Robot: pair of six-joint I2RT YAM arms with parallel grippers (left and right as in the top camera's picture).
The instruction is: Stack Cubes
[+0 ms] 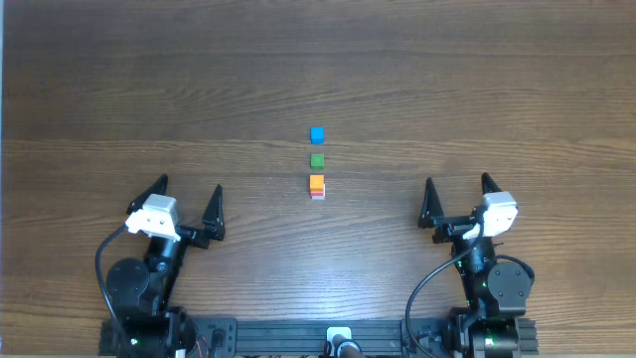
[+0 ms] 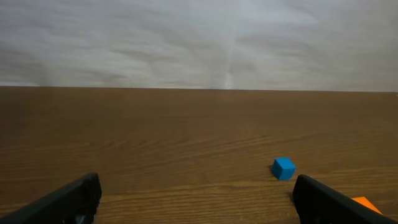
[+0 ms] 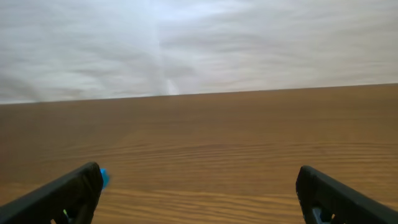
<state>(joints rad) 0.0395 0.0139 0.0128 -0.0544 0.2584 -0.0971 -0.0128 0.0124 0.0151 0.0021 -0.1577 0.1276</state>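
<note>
From above I read the job as about one step in. The orange cube (image 1: 317,182) appears to sit on a pink cube (image 1: 317,195), whose edge peeks out on its 6 o'clock side, though I can't tell how squarely they line up. The green cube (image 1: 317,160) lies alone just at 12 o'clock of that pair, and the blue cube (image 1: 317,134) lies alone farther toward 12 o'clock, so I judge both are left to stack. The left jaws, at 8 o'clock of the stack, and the right jaws, at 4 o'clock, are spread wide, hold nothing, and are well apart from the cubes. The counter (image 1: 497,80) is brown wood grain. Beyond its far edge my wrist cameras show a pale, faintly creased backdrop (image 2: 186,37).
</note>
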